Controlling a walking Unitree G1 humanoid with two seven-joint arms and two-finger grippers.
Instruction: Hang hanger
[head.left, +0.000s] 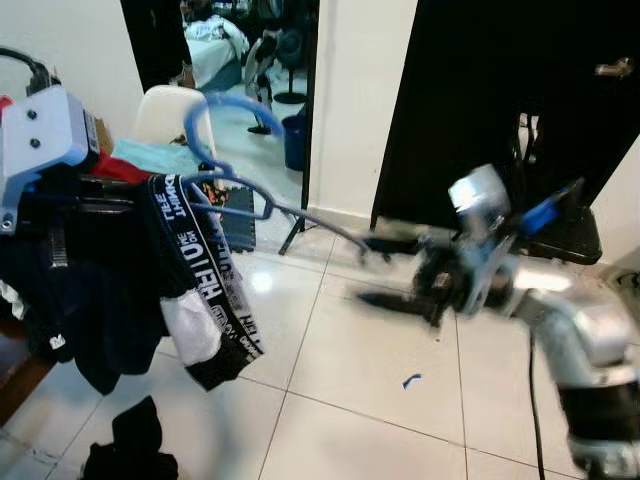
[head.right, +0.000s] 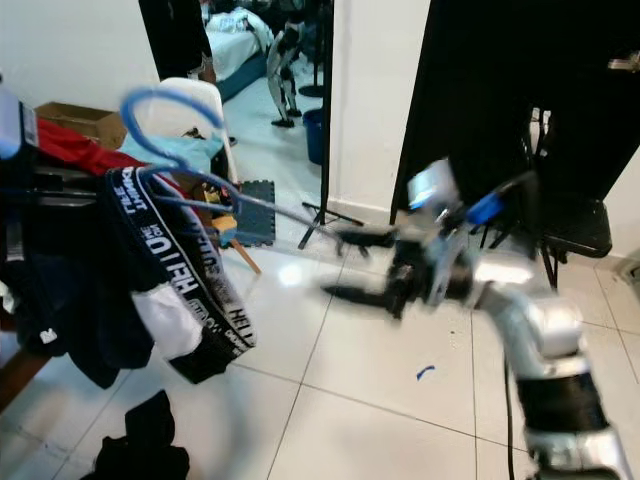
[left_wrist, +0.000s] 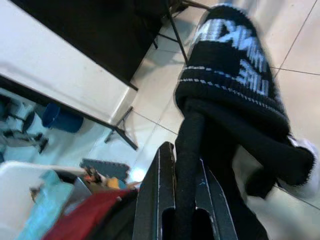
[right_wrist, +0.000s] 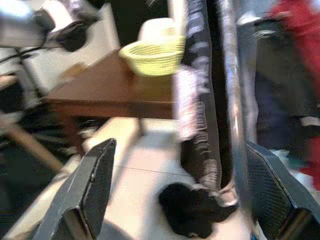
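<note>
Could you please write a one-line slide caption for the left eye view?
Right gripper, fingers open, reaches toward the blue hanger draped with black underwear.

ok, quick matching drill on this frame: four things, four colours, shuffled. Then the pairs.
Things:
1. hanger
2. basket
3. underwear waistband
4. cloth on the pile

Colours:
a. red
b. black with white lettering
c. blue
d. yellow-green

Pairs: 1-c, 2-d, 3-b, 4-a
</note>
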